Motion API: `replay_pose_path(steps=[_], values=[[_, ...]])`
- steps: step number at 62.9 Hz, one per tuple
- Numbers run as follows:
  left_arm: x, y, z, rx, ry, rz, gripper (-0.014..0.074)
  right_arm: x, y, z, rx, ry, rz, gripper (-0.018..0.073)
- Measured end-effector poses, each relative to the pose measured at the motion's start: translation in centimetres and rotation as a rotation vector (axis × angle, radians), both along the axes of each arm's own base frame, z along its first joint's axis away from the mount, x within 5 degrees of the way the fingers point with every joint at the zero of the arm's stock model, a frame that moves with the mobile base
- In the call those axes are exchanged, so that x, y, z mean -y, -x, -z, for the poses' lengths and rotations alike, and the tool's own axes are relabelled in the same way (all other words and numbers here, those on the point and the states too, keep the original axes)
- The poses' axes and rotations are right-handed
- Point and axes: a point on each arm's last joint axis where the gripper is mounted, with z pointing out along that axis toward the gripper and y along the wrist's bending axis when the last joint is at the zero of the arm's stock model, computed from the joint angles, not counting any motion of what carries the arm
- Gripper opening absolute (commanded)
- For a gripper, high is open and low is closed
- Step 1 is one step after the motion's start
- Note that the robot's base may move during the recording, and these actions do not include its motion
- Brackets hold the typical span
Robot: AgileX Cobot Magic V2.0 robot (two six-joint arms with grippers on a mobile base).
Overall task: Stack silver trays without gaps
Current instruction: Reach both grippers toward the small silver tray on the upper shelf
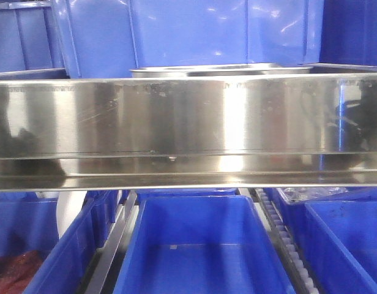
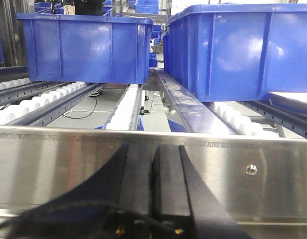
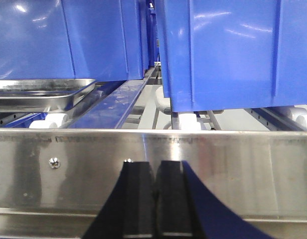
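Note:
A silver tray [image 1: 219, 69] shows only as a shiny rim behind the long steel rail [image 1: 188, 122] in the front view. In the right wrist view a silver tray [image 3: 39, 93] lies on the rollers at far left, beyond the rail. A pale tray edge [image 2: 293, 98] shows at the far right of the left wrist view. My left gripper [image 2: 153, 148] is shut and empty, low in front of the rail. My right gripper [image 3: 154, 163] is shut and empty, also in front of the rail. Neither touches a tray.
Large blue bins [image 2: 86, 47] [image 3: 233, 50] stand on roller tracks [image 2: 126, 107] behind the rail. More blue bins [image 1: 201, 245] sit on the lower level. The steel rail [image 2: 250, 170] with screws spans the whole width in front of both grippers.

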Motion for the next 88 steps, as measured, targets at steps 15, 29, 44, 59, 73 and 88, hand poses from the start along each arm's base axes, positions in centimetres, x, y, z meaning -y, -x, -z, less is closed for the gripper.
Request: replay_pose_path(steps=[15, 29, 44, 59, 73, 88], values=[[0.0, 0.0, 0.0, 0.000, 0.000, 0.000, -0.0048, 0.0, 0.0, 0.0, 0.000, 0.000, 0.000, 0.0047], [0.0, 0.0, 0.0, 0.000, 0.000, 0.000, -0.0048, 0.0, 0.0, 0.0, 0.000, 0.000, 0.000, 0.0047], [0.0, 0.0, 0.0, 0.002, 0.000, 0.000, -0.0048, 0.0, 0.0, -0.1, 0.008, 0.000, 0.000, 0.0047], [-0.1, 0.1, -0.7, 0.074, 0.005, -0.009, -0.0048, 0.0, 0.0, -0.5, 0.053, -0.005, 0.001, 0.0047], [0.0, 1.8, -6.9, 0.117, -0.008, 0.012, -0.0023, 0.0, 0.9, -4.4, 0.073, -0.067, -0.014, 0.0074], [0.2, 3.8, -16.7, 0.041, -0.036, 0.040, 0.0298, -0.1, 4.0, -13.5, 0.186, -0.071, -0.036, 0.0501]])
